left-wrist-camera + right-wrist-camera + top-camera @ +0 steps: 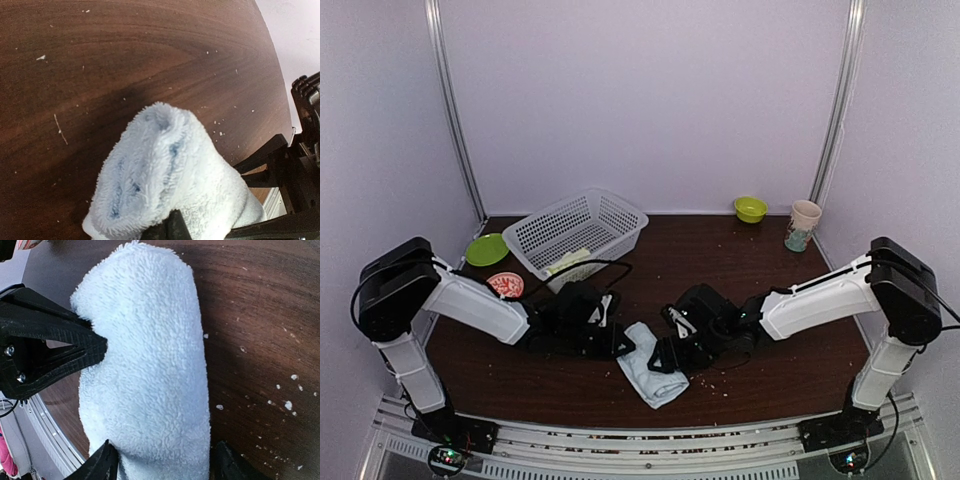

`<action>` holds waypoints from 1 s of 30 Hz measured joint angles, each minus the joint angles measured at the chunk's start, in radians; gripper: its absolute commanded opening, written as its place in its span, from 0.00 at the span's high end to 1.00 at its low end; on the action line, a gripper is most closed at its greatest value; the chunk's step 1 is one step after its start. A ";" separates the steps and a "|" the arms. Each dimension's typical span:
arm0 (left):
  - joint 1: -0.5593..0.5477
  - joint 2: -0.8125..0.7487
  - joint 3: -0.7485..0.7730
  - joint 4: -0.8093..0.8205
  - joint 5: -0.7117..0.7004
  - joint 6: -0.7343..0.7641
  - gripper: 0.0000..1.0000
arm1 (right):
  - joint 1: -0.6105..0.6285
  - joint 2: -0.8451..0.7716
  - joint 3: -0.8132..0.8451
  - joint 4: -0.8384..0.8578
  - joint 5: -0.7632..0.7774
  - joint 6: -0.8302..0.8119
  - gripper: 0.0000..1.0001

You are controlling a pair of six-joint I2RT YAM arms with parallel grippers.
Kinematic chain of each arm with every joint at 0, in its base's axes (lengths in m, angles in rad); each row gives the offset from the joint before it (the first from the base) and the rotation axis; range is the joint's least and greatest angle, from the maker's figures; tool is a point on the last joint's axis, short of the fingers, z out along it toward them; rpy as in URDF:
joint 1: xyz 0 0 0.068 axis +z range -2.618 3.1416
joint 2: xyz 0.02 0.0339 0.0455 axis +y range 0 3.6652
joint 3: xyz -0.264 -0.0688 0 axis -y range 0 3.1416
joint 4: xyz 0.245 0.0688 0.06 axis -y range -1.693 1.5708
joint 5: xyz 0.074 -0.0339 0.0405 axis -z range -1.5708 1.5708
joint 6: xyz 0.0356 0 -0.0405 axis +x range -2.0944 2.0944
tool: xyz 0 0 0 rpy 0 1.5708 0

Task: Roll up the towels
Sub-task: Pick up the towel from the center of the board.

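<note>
- Your left gripper (172,227) is closed tight. The right wrist view shows its tip nipped into the long edge of the pale blue towel (145,365), and the cloth bunches up just ahead of it.
- Your right gripper (165,465) has its jaws apart, one finger on each side of the towel's width. Whether either finger presses the cloth cannot be told.
- The two grippers face each other across this towel, left on its near-left side and right on its opposite side.
- The pale blue towel lies folded thick on the brown table (770,300), near the front edge, midway between the arms.
- The pale yellow towel (570,260) sits apart, inside the white mesh basket (620,215) at the back left.
- Crumbs are scattered on the table surface.
</note>
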 measured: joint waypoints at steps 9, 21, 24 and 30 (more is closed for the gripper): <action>-0.018 -0.026 -0.037 0.014 -0.020 -0.012 1.00 | 0.055 0.089 0.092 0.014 -0.043 0.008 0.36; -0.037 -0.072 -0.050 -0.051 -0.066 -0.017 1.00 | 0.071 0.140 0.122 0.037 -0.068 0.062 1.00; -0.042 -0.103 -0.037 -0.119 -0.086 -0.010 1.00 | 0.074 0.136 0.124 0.029 -0.048 0.064 1.00; -0.044 -0.199 0.030 -0.363 -0.155 0.027 0.67 | 0.077 0.083 0.126 -0.080 0.058 0.033 1.00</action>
